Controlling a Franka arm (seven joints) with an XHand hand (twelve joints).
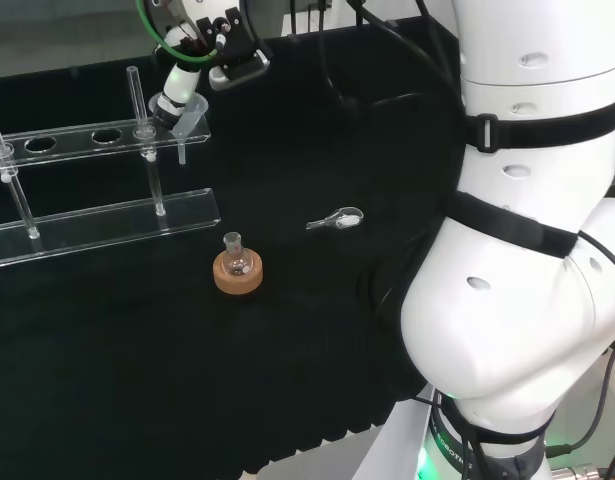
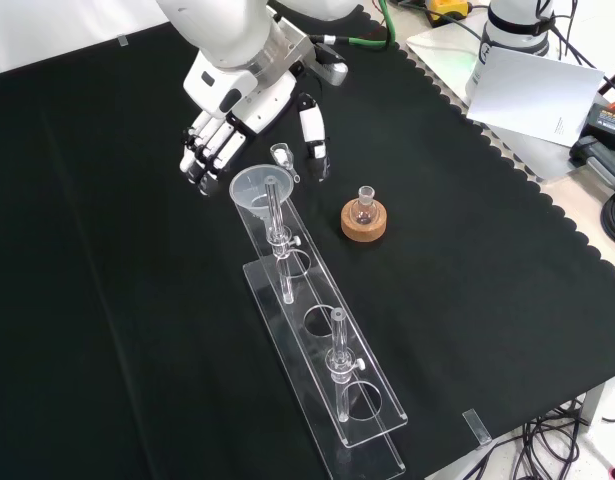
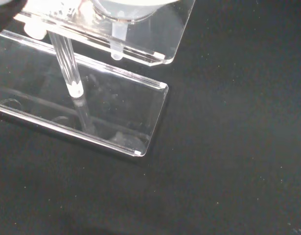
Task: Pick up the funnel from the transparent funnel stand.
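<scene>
hand [image 2: 227, 125], fingers relaxed and holding nothing, at the funnel's [image 2: 255, 187] eleven o'clock in the front view; a glancing closure could topple the transparent funnel stand [image 2: 362, 395].

Even overhead light fell on the matte black cloth [image 2: 107, 250], which swallowed shadows. Glare streaked the clear acrylic funnel stand [image 3: 116, 117] along its edges in the wrist view, where a blurred dark part of the hand [image 3: 8, 4] sat out of focus.
</scene>
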